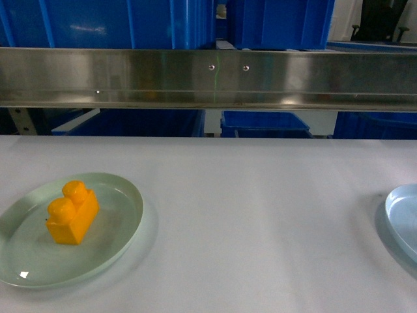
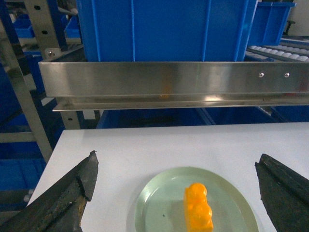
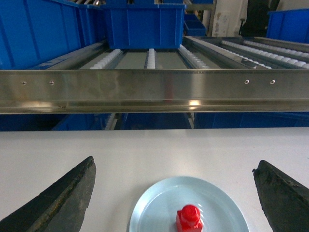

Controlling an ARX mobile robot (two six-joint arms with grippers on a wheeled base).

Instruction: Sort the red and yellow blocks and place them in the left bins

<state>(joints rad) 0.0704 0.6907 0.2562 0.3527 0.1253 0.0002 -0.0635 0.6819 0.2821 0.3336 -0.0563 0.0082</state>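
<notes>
A yellow-orange block [image 1: 71, 213] with two studs lies on a pale green plate [image 1: 114, 228] at the table's front left. In the left wrist view the same block [image 2: 198, 208] rests on the plate [image 2: 159, 203], below and between the wide-apart fingers of my left gripper [image 2: 176, 162], which is open and empty. A red block [image 3: 189, 220] with one stud stands on a light blue plate [image 3: 154, 208] under my right gripper [image 3: 175, 162], also open and empty. Large blue bins [image 1: 104, 23] [image 2: 164, 29] [image 3: 142, 24] sit on the rack behind the table. Neither gripper shows in the head view.
A stainless steel rail [image 1: 208, 78] runs across the back of the white table [image 1: 260, 215], in front of the bins. The light blue plate [image 1: 404, 218] is cut off at the right edge of the head view. Roller tracks [image 3: 149, 58] lie behind the rail.
</notes>
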